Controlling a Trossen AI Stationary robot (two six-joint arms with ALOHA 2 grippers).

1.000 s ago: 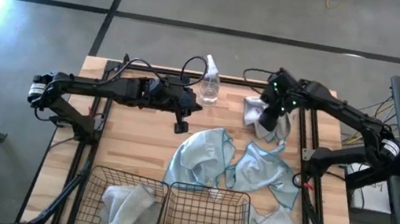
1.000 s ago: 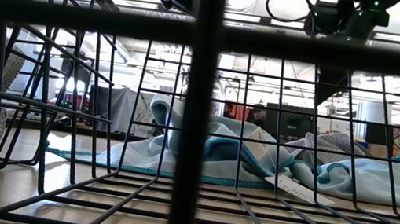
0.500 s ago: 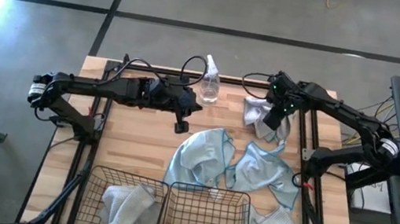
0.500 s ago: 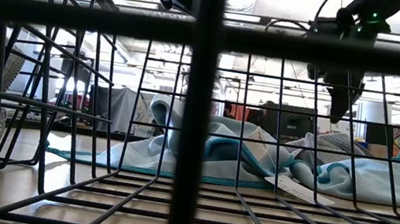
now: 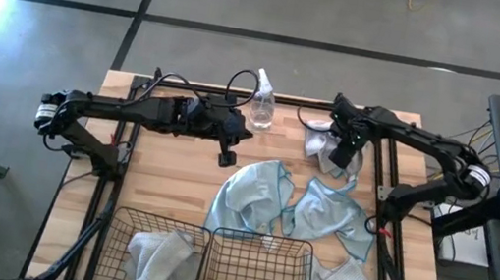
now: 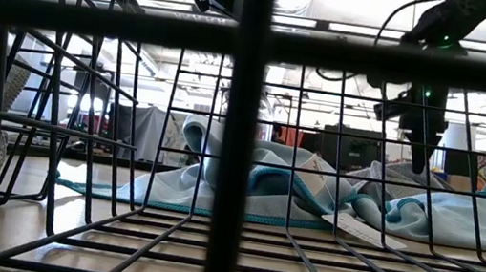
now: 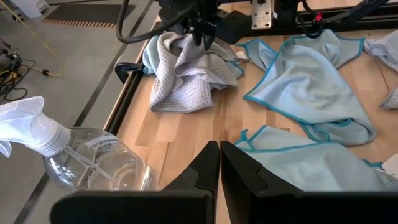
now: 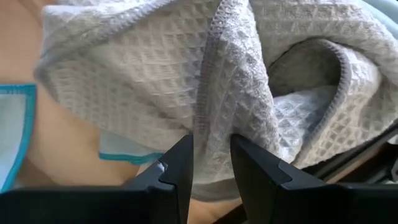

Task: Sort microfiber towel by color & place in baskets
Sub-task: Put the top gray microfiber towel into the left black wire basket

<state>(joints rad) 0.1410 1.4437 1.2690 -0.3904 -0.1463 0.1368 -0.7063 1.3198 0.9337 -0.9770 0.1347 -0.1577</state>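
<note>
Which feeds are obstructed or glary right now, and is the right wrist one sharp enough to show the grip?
Low view: basket mesh bars the frame and the ceiling lights glare. High view: bright floor patch at the far left. Right wrist view: sharp; the right pincer straddles a fold of the grey towel.

The right tool covers the middle of the crumpled pale grey waffle-weave towel beneath it in the high view. In its own wrist view, that towel runs off the picture on several sides, and the fold between the tool's fingers hides how deep they reach.

Beside the left tool, the clear plastic spray bottle is cut off by the picture's edge.

In the low view, the black wire-mesh basket bars most of the scene. The right tool shows only behind the wires, and its fingertips cannot be made out. The wooden surface in front of the towels shows through the mesh.
</note>
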